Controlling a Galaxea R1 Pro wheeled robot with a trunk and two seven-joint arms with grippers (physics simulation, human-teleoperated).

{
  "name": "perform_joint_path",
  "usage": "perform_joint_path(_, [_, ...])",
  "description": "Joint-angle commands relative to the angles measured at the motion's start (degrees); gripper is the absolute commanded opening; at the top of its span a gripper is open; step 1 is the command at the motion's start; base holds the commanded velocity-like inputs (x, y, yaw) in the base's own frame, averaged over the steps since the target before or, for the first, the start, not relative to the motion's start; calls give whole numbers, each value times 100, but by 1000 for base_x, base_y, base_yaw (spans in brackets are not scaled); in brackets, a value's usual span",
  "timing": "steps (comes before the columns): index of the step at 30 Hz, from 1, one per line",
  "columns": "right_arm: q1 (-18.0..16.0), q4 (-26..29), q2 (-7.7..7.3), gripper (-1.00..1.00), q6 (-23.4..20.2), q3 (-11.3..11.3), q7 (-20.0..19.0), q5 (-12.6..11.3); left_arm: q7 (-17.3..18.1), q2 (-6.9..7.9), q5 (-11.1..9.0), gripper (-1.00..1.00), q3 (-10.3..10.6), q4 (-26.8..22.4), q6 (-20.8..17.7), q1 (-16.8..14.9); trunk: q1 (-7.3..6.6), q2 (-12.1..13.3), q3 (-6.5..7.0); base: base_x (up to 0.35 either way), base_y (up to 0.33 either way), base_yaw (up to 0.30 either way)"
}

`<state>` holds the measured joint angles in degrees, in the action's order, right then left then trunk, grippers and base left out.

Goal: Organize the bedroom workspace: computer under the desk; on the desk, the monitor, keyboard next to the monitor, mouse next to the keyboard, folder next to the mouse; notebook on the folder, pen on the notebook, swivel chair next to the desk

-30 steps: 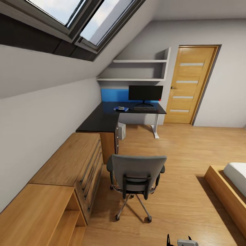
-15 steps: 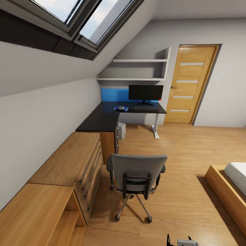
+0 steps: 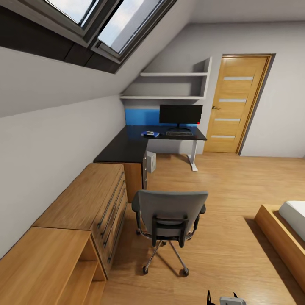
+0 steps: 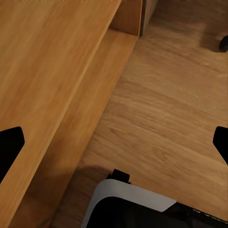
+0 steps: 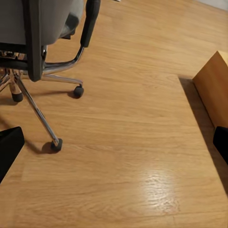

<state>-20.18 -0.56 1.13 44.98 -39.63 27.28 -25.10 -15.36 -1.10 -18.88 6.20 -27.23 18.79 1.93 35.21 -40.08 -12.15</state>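
Looked down a narrow attic bedroom toward the black L-shaped table (image 3: 127,148) set against the far and left walls. On its far run, the monitor (image 3: 180,115) stood near the back edge, with the keyboard (image 3: 179,134) just in front of it toward the front edge. To the keyboard's left, a blue item (image 3: 150,135) (folder or notebook, too small to tell) lay with something small on or beside it. Under the table, beside the wooden drawer block, sat the pale computer (image 3: 151,162).

Swivel chair (image 3: 169,220) parked well apart from the table, backrest toward the camera, just beside the long wooden dresser (image 3: 84,203). A low open shelf unit (image 3: 51,271) continued the dresser's line nearer the camera. Open wood floor (image 3: 228,186) ran from the chair's right side up to the door (image 3: 233,106); a bed frame (image 3: 279,237) edged in at the right.

Left tool (image 4: 114,147) showed dark fingertips (image 4: 9,147) at opposite margins, spread wide, holding nothing, above the shelf unit's edge and floor. Right tool (image 5: 114,147) likewise spread wide and bare, over floor beside the chair's castors (image 5: 57,145).
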Motion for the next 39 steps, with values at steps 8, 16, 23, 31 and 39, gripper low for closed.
perform_joint_path(8, [-4,-7,15,100,6,-59,31,-22,-46,5,-38,100,48,-10,32,1,178,-329,-152,0,0,0])
perform_joint_path(16, [-4,-2,10,100,2,-54,31,-27,-44,0,-28,100,48,-10,29,1,354,-650,-295,0,0,0])
perform_joint_path(23, [-4,1,-16,100,2,-45,25,-30,-38,-105,-15,100,54,-9,-30,-34,507,-930,-421,0,0,0])
perform_joint_path(31, [-22,108,-79,100,1,-33,-289,-28,-77,-384,-10,100,55,-22,-514,-867,683,-1251,-564,0,0,0])
perform_joint_path(39, [-208,488,-228,100,-231,-15,-391,-79,-94,-696,1,100,56,-29,-1605,-1907,859,-1572,-708,0,0,0])
